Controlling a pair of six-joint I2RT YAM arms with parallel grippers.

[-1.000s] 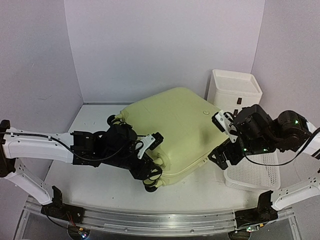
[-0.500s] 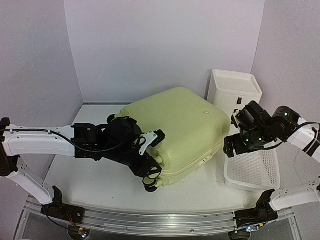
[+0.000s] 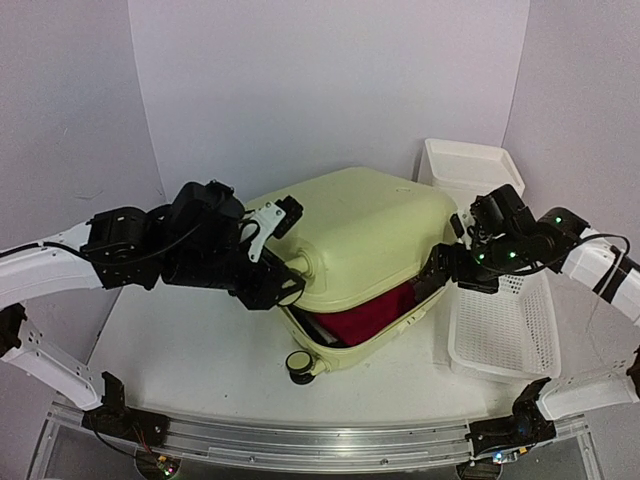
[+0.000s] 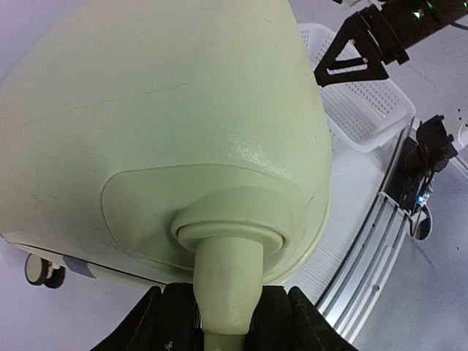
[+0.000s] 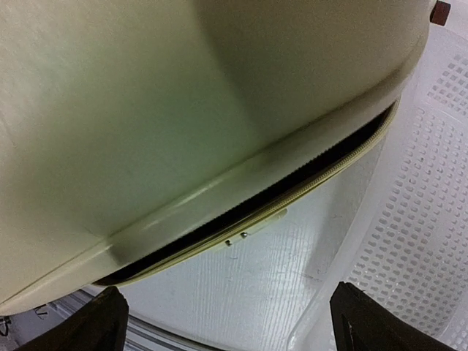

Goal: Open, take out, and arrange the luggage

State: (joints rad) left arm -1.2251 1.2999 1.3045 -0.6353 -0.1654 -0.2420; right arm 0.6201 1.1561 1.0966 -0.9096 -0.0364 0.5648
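Pale yellow-green luggage (image 3: 360, 235) lies on the table (image 3: 200, 350), its long axis running left to right with the wheel end toward our left arm. Its upper shell stands ajar, the gap facing the near edge and red cloth (image 3: 365, 315) showing inside. Our left gripper (image 3: 283, 288) pinches the wheel stub (image 4: 227, 292) on that shell, 1 finger on each side. Our right gripper (image 3: 437, 278) hangs with fingers spread wide, holding nothing, just beside the seam at the right end, next to the basket (image 3: 500, 350). We judge it the nearer arm to that free end

The luggage (image 3: 370, 235) lid hides most of the red contents (image 3: 368, 316).
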